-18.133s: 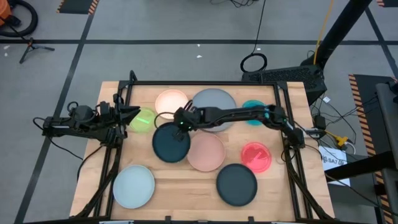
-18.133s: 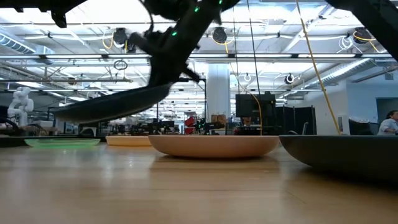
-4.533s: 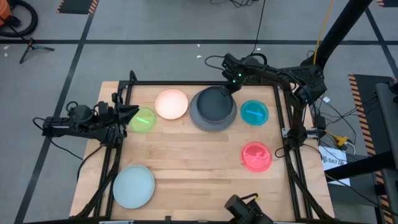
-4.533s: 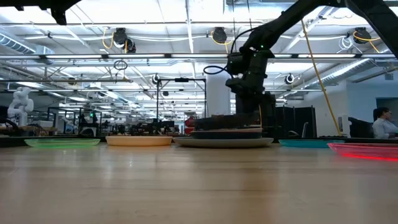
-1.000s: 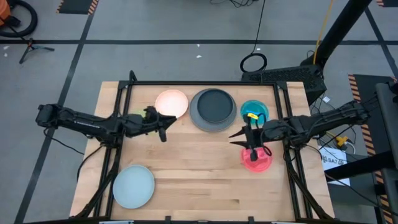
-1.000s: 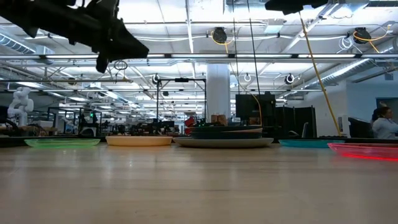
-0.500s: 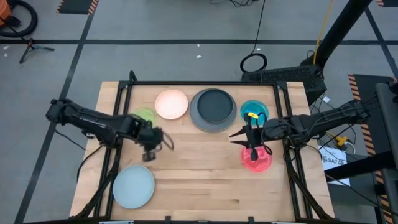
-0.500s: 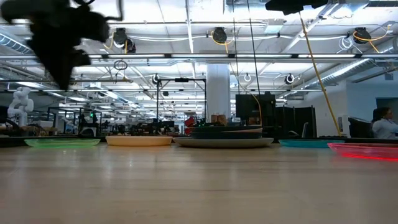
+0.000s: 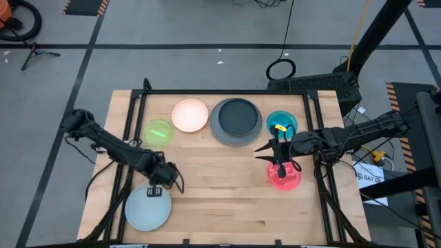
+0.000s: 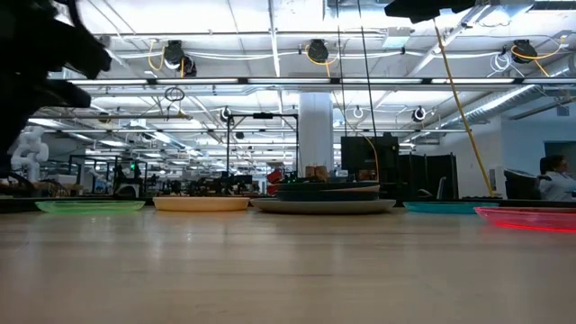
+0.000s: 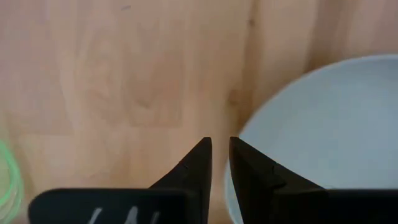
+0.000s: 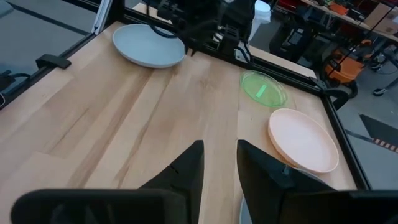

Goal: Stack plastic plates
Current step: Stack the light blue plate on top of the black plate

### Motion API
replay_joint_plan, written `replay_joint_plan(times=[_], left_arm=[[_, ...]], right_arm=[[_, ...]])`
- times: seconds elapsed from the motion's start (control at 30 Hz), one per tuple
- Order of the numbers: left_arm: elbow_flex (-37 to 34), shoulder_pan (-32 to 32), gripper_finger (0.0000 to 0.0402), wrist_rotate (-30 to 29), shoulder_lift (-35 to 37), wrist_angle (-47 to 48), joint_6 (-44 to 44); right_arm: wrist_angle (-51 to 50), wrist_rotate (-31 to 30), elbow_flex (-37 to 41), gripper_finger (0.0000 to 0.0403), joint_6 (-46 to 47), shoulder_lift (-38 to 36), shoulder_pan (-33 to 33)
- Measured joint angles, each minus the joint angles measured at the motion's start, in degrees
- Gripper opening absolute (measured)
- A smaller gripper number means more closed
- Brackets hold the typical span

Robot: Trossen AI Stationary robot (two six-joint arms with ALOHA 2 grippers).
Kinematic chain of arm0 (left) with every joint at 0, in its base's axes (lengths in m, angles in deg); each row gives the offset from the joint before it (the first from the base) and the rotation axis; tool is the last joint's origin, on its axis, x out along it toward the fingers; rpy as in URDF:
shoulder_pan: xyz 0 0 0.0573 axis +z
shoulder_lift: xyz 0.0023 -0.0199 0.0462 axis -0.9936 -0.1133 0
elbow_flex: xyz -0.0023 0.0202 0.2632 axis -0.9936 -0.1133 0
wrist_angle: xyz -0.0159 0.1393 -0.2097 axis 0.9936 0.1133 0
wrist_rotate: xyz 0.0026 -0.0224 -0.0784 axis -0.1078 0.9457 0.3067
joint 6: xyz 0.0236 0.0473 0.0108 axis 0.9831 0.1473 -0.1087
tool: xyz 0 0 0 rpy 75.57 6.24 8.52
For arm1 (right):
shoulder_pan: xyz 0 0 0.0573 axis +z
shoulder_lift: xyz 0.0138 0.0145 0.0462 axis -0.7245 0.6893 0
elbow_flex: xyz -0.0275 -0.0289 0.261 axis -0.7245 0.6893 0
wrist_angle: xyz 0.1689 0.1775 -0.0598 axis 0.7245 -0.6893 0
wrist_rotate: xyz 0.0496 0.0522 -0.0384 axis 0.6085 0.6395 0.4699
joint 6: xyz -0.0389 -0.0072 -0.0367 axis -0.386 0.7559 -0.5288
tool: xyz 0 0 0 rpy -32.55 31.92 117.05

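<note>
Two dark plates (image 9: pixel 238 117) top the grey plate (image 9: pixel 222 130); nothing blocks them.

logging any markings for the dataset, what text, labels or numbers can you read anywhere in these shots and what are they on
"SA7": white label on the floor to the right of the table, high view; its smaller print is too small to read.
White marks on the left gripper body, left wrist view: cut off, unreadable.
Plates and table: no text visible.

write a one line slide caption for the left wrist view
Left gripper, its dark fingers narrowly apart and empty, poised above the rim of the round pale blue plastic plate on the wooden table.
</note>
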Motion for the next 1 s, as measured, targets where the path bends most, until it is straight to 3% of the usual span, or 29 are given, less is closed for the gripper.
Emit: replay_joint_plan(times=[0.43,0.67,0.8,1.0], left_arm=[[0.0,-9.8,0.0063,-2.8,0.1,0.4,2.5],[0.0,-10.9,0.0009,-5.3,0.1,0.3,1.3],[0.0,-11.4,0.004,-6.5,0.1,0.0,-0.2],[0.0,-11.3,0.013,-6.9,0.1,-0.1,0.0]], right_arm=[[0.0,0.0,0.0,0.0089,0.7,0.0,0.0],[0.1,0.0,0.0,0.0089,0.7,0.0,0.0],[0.1,0.0,0.0,0.0089,0.7,0.0,0.0],[0.1,0.0,0.0,0.0089,1.3,0.0,0.0]])
